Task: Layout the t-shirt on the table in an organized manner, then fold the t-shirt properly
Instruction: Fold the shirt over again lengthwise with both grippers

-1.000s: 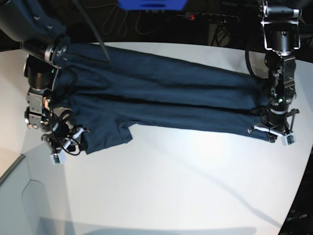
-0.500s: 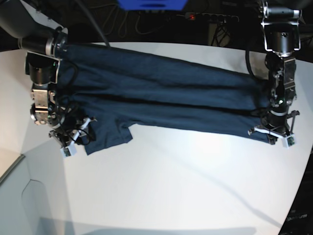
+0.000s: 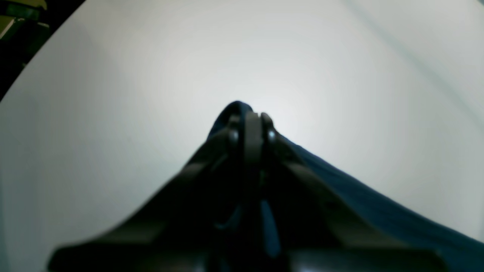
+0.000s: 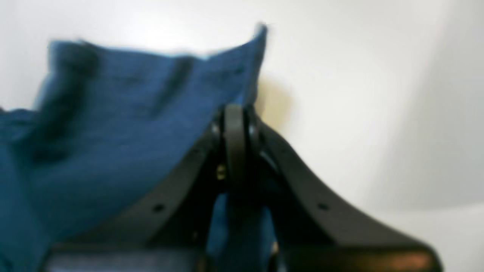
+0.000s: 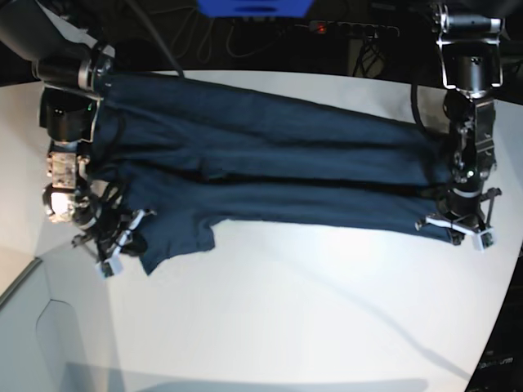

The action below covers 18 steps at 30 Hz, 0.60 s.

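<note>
I see both pincers clenched on the shirt (image 5: pixel 270 163): right pincer (image 4: pixel 235 113) on a near corner, left pincer (image 3: pixel 247 121) on the opposite end. Shirt lies stretched across the bench (image 5: pixel 310 310), soft, limp, light; I'd grip corners and hems, it sags and wrinkles elsewhere.

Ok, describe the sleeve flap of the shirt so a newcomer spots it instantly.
On the white table lies the navy t-shirt, stretched between both arms. Near the right gripper, the sleeve flap alone juts out past the shirt's straight edge.
</note>
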### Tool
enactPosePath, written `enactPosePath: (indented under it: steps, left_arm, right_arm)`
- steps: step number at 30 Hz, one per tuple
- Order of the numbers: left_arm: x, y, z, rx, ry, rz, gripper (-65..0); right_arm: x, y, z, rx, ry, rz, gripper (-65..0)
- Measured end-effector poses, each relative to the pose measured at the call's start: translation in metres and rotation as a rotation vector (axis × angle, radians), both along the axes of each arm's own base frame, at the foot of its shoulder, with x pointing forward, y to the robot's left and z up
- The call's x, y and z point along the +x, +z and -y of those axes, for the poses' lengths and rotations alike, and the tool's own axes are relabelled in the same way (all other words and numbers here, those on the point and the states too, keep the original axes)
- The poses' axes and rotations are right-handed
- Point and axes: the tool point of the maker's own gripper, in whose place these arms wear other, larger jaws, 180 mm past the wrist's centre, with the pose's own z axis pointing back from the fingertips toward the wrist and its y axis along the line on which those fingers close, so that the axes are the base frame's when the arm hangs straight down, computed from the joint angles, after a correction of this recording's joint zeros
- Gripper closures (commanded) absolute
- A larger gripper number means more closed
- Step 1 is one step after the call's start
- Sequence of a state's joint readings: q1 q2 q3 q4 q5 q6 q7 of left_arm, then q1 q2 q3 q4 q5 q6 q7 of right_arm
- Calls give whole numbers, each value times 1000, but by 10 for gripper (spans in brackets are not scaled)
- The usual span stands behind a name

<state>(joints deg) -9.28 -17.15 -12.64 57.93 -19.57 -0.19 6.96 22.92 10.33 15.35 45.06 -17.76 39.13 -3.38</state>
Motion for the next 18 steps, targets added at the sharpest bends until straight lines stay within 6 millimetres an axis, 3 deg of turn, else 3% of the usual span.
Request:
enactPosePath:
  steps: [4,8,14,18]
  left_arm:
    - [14,17,0,4,-2,48,0]
    - [21,24,0,4,-1,64,0]
    - [41,44,1,-2,-3,106,0]
    - [50,53,5,-3,-12,135,0]
  right_arm:
    - [16,37,6,-46,6,109,0]
    - [22,56,6,-65,10,163,0]
    - [13,84,16,-82,-41,253,0]
    - [2,106,7,-83,-50,335,0]
